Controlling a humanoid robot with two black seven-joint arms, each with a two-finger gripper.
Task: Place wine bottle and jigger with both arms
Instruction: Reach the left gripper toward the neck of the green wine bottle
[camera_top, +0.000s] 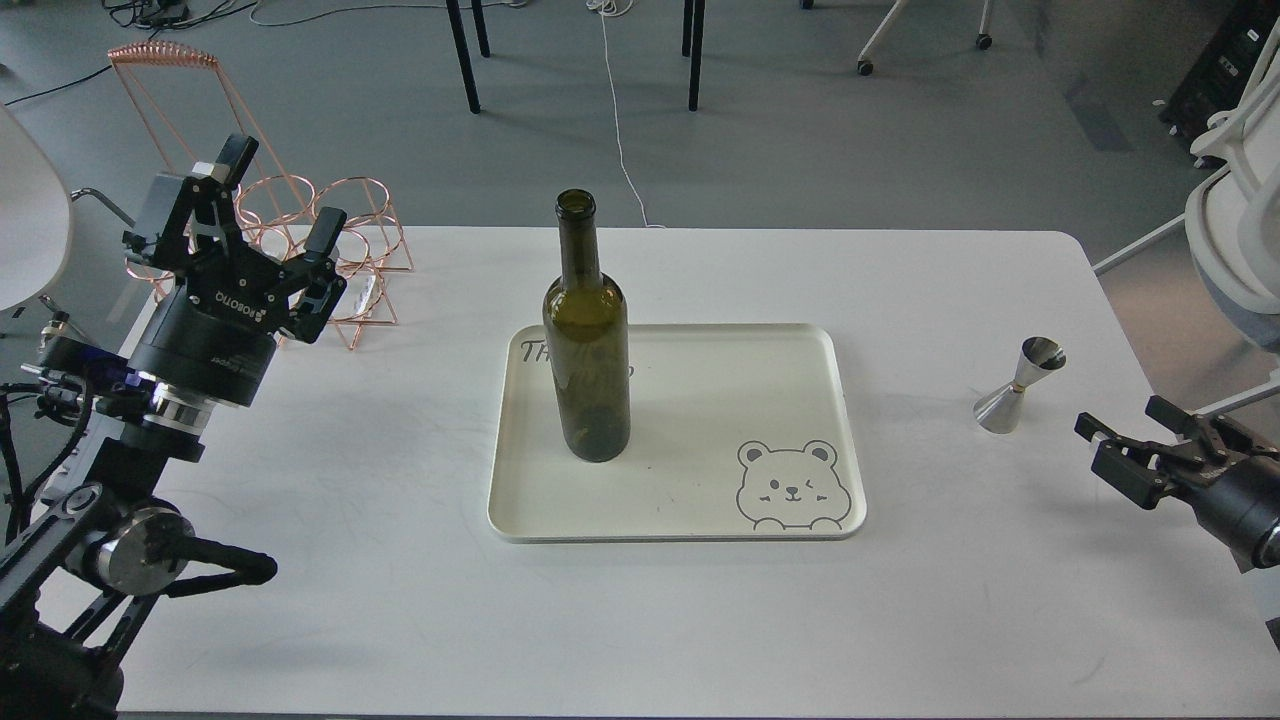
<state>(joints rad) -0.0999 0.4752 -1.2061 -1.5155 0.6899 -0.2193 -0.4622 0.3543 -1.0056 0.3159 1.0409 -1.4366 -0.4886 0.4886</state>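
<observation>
Left gripper (268, 215) marked ROBOTIQ, fingers spread, right gripper (1125, 428) parted near jigger (1018, 385), wine bottle (587, 345) upright on bear-printed tray (700, 500)

- White table (400, 600) carries 3 things directly.
- Cream tray (700, 500) with bear drawing lies at its centre.
- Jigger (1020, 386) stands upright, well right of the tray.
- Copper wire rack (340, 250) sits at the far left.

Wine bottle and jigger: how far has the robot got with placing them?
The wine bottle already stands upright on the tray. Nothing is in hand: the left gripper and right gripper are both open. The jigger remains on the table, right of the tray.
</observation>
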